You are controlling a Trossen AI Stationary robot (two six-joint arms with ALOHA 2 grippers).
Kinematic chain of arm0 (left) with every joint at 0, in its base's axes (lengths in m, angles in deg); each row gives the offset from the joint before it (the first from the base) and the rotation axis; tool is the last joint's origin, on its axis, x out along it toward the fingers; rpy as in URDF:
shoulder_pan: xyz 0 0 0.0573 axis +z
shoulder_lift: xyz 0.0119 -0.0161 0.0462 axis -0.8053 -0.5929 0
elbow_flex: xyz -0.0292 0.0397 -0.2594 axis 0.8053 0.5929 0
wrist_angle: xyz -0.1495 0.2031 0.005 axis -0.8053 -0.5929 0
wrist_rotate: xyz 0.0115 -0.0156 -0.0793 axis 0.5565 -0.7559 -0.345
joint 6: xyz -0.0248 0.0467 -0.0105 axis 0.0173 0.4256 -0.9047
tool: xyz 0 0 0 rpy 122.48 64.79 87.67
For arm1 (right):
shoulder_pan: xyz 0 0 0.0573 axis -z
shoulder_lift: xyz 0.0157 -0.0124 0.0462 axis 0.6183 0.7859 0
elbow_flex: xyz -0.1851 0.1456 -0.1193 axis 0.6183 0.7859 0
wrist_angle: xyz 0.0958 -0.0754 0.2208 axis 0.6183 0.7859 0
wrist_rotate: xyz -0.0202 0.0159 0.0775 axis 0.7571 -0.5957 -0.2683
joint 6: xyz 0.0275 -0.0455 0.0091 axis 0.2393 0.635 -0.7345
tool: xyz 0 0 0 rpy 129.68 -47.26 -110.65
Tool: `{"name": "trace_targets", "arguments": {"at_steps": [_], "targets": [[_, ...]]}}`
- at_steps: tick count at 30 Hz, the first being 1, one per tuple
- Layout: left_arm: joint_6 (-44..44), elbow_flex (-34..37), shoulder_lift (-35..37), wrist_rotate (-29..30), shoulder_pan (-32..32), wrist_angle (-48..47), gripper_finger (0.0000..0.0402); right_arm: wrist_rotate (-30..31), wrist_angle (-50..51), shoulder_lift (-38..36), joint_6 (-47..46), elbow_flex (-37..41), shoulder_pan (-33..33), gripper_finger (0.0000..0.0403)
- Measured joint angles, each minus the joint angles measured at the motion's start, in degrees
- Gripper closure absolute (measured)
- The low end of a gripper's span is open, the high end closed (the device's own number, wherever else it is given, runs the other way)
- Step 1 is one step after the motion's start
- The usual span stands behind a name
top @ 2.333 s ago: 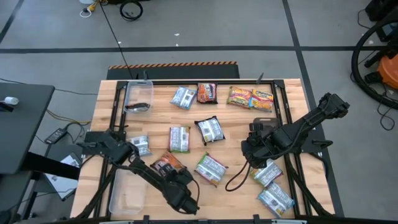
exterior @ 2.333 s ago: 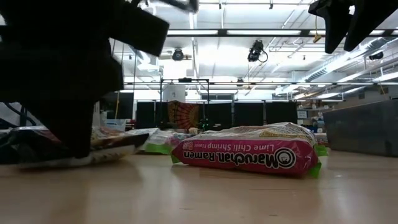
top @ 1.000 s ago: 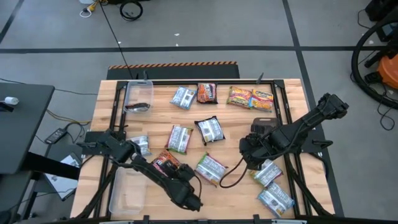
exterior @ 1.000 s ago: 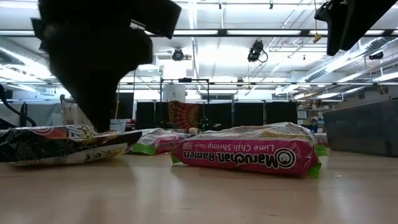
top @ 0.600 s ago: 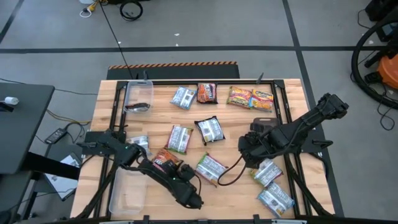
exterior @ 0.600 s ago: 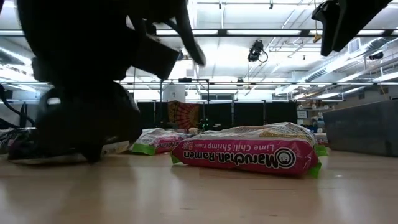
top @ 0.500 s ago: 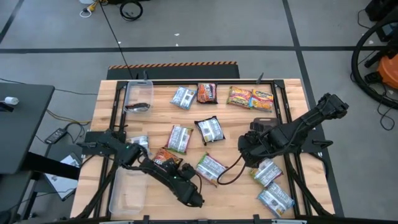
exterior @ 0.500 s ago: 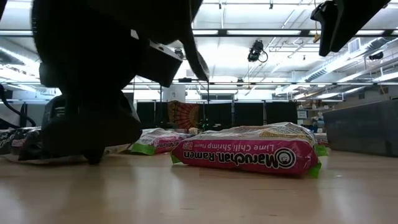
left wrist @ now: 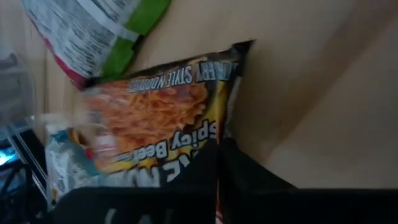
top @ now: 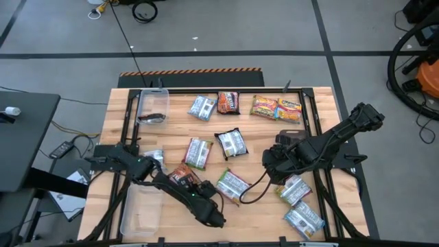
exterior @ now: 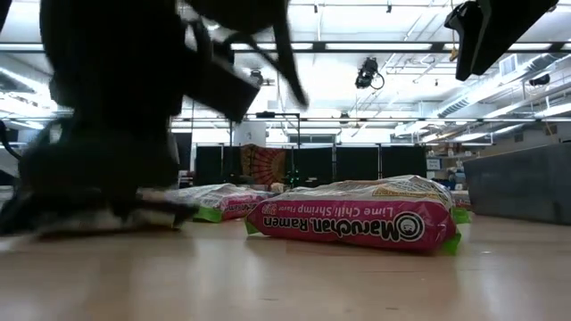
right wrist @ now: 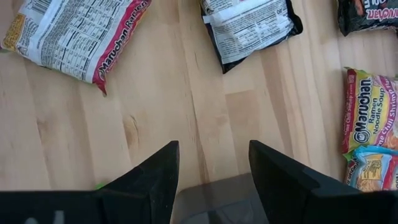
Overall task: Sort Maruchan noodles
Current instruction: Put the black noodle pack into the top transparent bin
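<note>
Grey workshop floor around a pale wooden worktop with a black frame; ceiling strip lights run behind it in the low view.

Item 1: left tool, near the worktop's front edge, left of centre. I read its fingers as pressed together on the edge of the dark brown-orange packet, the Spicy Beef one, lying flat on the wood.

Item 2: right tool, above bare wood right of centre. I see its fingers standing apart with nothing between them.

Item 3: remaining Maruchan noodles, scattered flat:
- green-and-pink Lime Chili Shrimp packet just beside the left tool, toward the centre
- several along the far edge
- two near the middle
- two toward the front right corner

Item 4: clear bin at the far left corner; second clear bin at the front left corner.
</note>
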Motion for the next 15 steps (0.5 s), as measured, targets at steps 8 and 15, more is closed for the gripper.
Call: {"name": "trace_targets", "arguments": {"at_steps": [8,15], "targets": [[12.0,-0.1,11.6,1.7,0.1,-0.1,0.0398,0.1,-2.0,0.0,0.0,0.0,0.0,0.0204],[31.7,-0.1,27.2,3.2,2.9,-0.1,0.04,2.4,-7.5,0.0,0.0,0.0,0.9,0.0204]]}}
